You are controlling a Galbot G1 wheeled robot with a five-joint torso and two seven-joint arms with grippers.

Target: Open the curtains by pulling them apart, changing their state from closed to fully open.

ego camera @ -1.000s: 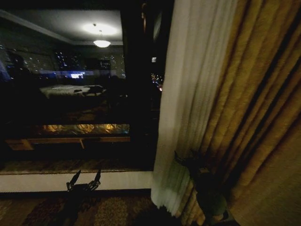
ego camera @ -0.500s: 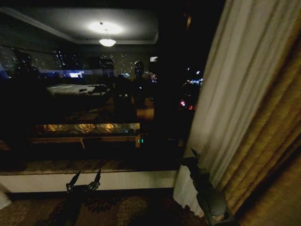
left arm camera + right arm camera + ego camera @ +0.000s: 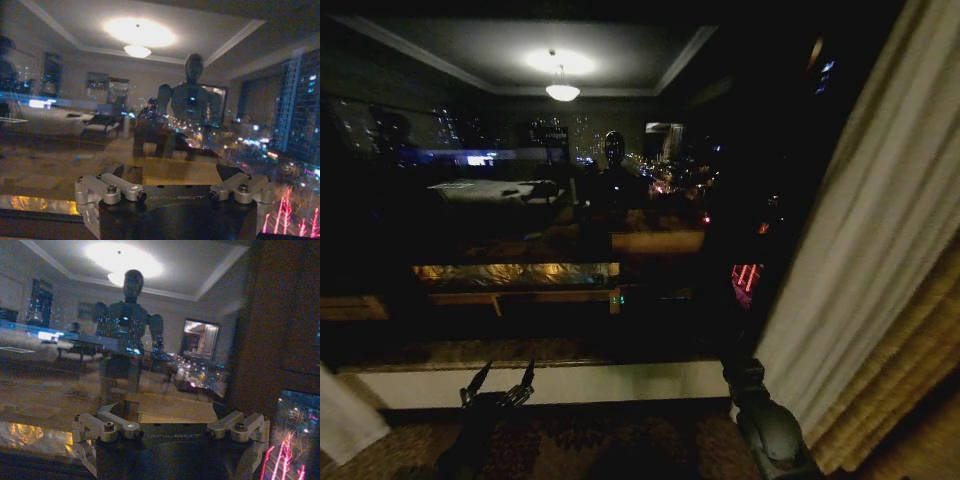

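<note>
Dark window glass (image 3: 520, 200) spans the wall ahead and mirrors the lit room: a ceiling lamp (image 3: 560, 90), a bed, and the robot's own reflection (image 3: 613, 160) standing in the middle. City lights show through the glass. Below it runs a pale sill (image 3: 570, 380), and patterned carpet (image 3: 580, 440) covers the floor.

One sheer curtain (image 3: 860, 270) hangs at the right of the head view, bunched into pleats that slant from the upper right corner down toward the sill. Thick golden drapes (image 3: 910, 370) lie just beside it on its outer side. A small piece of the other sheer panel (image 3: 345, 420) shows at the lower left edge, well apart from the first, with bare glass between them.

The right gripper (image 3: 748, 375) is raised low at the right, just beside the inner edge of the right curtain; whether it touches the fabric cannot be told, and its fingers are too dark to read there. In the right wrist view the right gripper (image 3: 170, 437) faces the glass with its finger links spread wide and nothing between them.

The left gripper (image 3: 500, 385) sits low before the sill, well apart from both panels, its two fingertips (image 3: 477, 380) standing apart. The left wrist view shows it (image 3: 172, 192) likewise spread and empty, facing the reflection.
</note>
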